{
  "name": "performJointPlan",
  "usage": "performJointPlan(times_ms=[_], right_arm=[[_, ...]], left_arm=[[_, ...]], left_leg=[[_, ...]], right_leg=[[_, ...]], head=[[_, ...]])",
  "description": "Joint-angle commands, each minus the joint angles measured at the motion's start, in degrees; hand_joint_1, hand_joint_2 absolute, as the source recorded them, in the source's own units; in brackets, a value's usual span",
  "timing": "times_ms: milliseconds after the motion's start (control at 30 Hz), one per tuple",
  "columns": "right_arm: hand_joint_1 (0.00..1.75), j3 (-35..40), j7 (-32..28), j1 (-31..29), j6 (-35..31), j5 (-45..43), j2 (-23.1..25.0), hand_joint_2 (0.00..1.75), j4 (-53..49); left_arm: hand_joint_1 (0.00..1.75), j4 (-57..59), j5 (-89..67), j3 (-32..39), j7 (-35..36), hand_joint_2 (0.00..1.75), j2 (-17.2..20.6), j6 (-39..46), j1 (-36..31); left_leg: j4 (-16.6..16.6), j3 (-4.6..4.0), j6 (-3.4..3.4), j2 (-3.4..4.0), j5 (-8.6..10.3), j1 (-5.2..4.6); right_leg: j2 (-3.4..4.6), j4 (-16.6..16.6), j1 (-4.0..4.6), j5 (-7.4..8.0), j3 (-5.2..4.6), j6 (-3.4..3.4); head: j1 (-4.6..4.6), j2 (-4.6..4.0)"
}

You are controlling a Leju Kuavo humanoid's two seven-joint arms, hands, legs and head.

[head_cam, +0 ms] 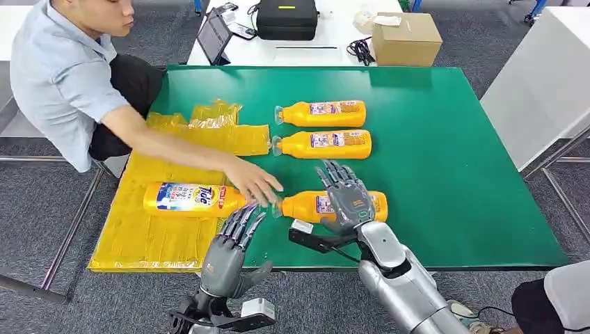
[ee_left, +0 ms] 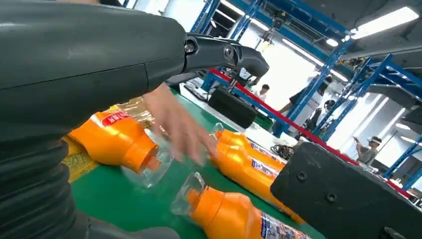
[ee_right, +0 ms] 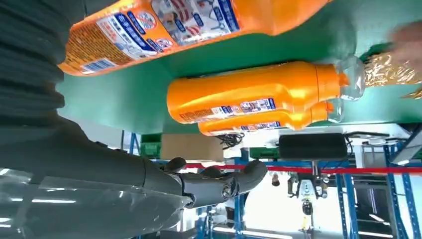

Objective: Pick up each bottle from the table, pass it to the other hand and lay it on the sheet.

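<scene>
Three orange bottles lie on the green table (head_cam: 452, 174): a far one (head_cam: 323, 113), a middle one (head_cam: 323, 144) and a near one (head_cam: 306, 206). My right hand (head_cam: 344, 195) hovers over the near bottle (ee_right: 189, 25) with fingers spread and nothing in it. A fourth bottle (head_cam: 188, 200) lies on the yellow sheet (head_cam: 153, 240); a person's hand (head_cam: 254, 182) touches its cap end. At the table's front edge my left hand (head_cam: 233, 243) is open, fingers stretched toward that cap. The left wrist view shows the sheet bottle (ee_left: 114, 142), the person's hand (ee_left: 179, 124) and the near bottle (ee_left: 234, 214).
A person sits at the table's left side, arm reaching across the sheet. Behind the green table stand a cardboard box (head_cam: 405, 38), a black bag (head_cam: 286, 19) and a tablet (head_cam: 214, 35). A white table (head_cam: 543, 83) stands to the right.
</scene>
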Motion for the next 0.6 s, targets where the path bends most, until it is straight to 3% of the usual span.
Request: performJointPlan(times_ms=[33,433,600], right_arm=[[0.00,-0.8,0.4,-4.8,2.0,-3.9,0.0,1.75,10.9],[0.00,-0.1,2.7,-7.1,6.7,-5.2,-2.1,1.75,17.4],[0.00,-2.6,-0.6,-8.8,7.1,-8.7,-1.1,1.75,23.0]], left_arm=[[0.00,5.1,1.5,-1.0,0.3,1.75,0.6,-0.3,-1.9],[0.00,8.0,8.7,-9.6,3.1,1.75,3.5,-0.3,-3.4],[0.00,8.5,10.7,-12.9,4.0,1.75,4.7,-0.3,-4.5]], left_leg=[[0.0,0.23,-0.11,0.15,-0.10,0.08],[0.0,0.15,-0.08,0.06,-0.05,0.02],[0.0,0.23,-0.12,0.08,-0.06,0.06]], right_leg=[[0.11,0.0,0.09,-0.04,0.22,-0.15],[0.04,0.0,0.03,-0.03,0.15,-0.10],[0.03,-0.1,0.08,-0.03,0.24,-0.15]], head=[[0.00,0.00],[0.00,0.00],[-0.02,0.00]])
